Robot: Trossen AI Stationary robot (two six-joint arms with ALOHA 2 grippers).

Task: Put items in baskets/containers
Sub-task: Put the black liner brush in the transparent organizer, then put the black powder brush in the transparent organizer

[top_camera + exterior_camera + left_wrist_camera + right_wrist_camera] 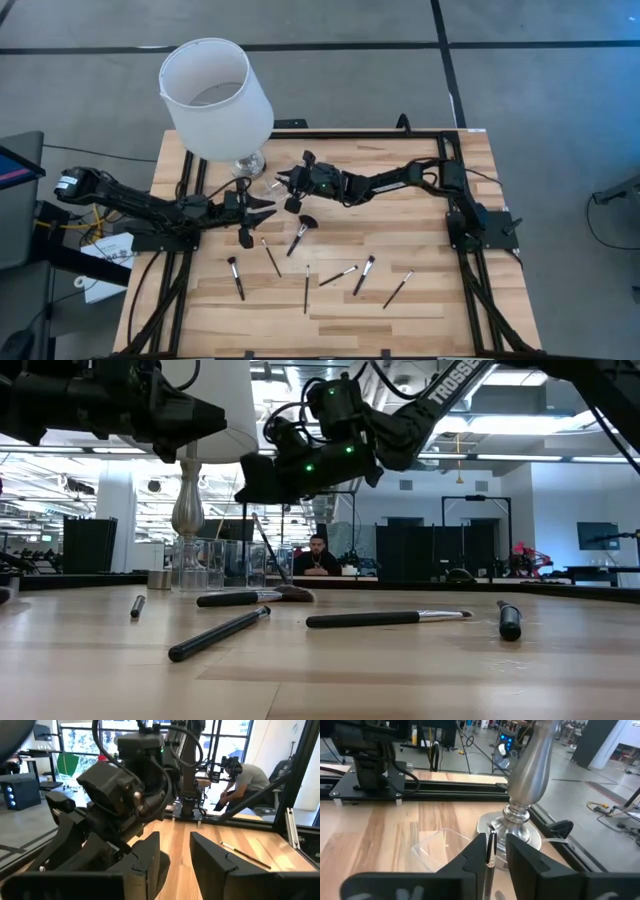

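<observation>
The right gripper [287, 186] hangs near the far edge of the table [440, 300], left of its middle, its 2 fingers opening to let go of a thin brush [490, 851] with a shiny metal band, which now leans in the clear cup [442, 849]. The cup stands just beside the lamp [215, 95], whose polished silver stem carries a wide white shade. About 7 brushes remain flat on the pale wood planks toward the near edge, among them a fan brush [301, 232] with a flared head; so most of the job is left. The left gripper [262, 212] waits near the left edge, fingers apart and empty.
</observation>
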